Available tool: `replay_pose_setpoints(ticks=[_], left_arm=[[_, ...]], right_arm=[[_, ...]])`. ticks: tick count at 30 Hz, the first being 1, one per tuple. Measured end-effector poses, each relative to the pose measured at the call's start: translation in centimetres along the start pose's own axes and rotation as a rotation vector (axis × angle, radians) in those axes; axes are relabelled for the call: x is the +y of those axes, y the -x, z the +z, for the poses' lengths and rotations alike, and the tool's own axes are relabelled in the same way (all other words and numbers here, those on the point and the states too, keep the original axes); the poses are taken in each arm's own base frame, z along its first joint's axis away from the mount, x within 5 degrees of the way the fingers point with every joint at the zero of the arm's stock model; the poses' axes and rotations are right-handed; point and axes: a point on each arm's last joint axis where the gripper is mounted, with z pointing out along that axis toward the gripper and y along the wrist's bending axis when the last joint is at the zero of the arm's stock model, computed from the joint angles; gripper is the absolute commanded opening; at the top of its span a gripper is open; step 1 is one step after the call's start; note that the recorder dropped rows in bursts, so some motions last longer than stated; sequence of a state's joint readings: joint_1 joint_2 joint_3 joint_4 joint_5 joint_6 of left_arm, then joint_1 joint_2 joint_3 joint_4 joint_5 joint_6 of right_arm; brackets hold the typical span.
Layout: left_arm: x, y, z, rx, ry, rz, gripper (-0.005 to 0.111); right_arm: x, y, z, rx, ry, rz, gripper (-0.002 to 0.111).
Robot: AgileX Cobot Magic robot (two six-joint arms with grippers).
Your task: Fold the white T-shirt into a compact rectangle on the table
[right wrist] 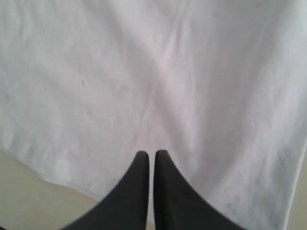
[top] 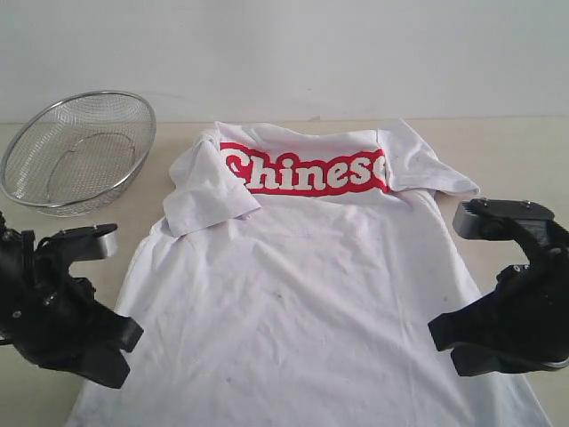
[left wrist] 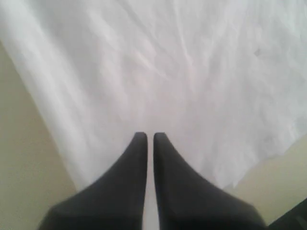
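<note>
The white T-shirt [top: 302,285] lies spread on the table [top: 516,160], hem towards the near edge. Red-outlined "Chinese" lettering shows on a band across its far end, and the left sleeve is turned inward. My left gripper [top: 132,334] hovers over the shirt's left edge, and the left wrist view shows it [left wrist: 149,136] shut and empty above white cloth [left wrist: 182,72]. My right gripper [top: 436,329] is at the shirt's right edge. In the right wrist view it [right wrist: 151,154] is also shut, with nothing pinched, over the cloth [right wrist: 144,72] near a hem.
A round wire-mesh metal basket [top: 78,151] stands at the far left of the table, apart from the shirt. Bare beige tabletop shows beside the cloth [left wrist: 24,158] [right wrist: 29,191]. A white wall runs behind the table.
</note>
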State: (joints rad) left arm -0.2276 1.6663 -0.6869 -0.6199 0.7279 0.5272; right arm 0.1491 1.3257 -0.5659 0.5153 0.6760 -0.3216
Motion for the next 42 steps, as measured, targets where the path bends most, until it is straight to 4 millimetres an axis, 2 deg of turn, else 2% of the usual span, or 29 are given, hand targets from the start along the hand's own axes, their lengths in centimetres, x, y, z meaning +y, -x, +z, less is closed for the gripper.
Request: replay_pose_setpoints(ticks=[5,10,13,18,29,33,37,42], left_arm=[[1.1,-0.1,2.6,0.112,0.000,-0.027,0.005],[1.1,-0.1,2.7,0.128,-0.012,-0.032,0.005],[1.1,-1.0,2.9,0.165,-0.012,-0.046,0.005],[1.3,-1.8,2.7,0.219,0.020,-0.079,0.005],[1.0,-2.7,1.1,0.211,0.062,-0.019,0.005],[0.1,-2.4,0.1,0.143,0.008,-0.016,0.005],[-1.5,-0.8,-1.8,0.018,-0.072,0.035,0.005],[-2.1,2.9,-3.9,-0.183,-0.057,0.081,0.005]], right_arm=[[0.0,0.0,0.0,0.000,0.000,0.000,0.000],[0.0,0.0,0.0,-0.002,-0.002,-0.008,0.000],[0.0,0.0,0.0,-0.002,-0.002,-0.012,0.000],[0.0,0.0,0.0,-0.002,-0.002,-0.013,0.000],[0.0,0.1,0.0,-0.007,-0.004,-0.017,0.000],[-0.2,0.5,0.0,-0.053,-0.020,-0.015,0.013],[0.2,2.8,-1.1,-0.165,-0.032,-0.025,0.036],[1.2,9.7,-3.1,-0.343,-0.038,-0.049,0.036]])
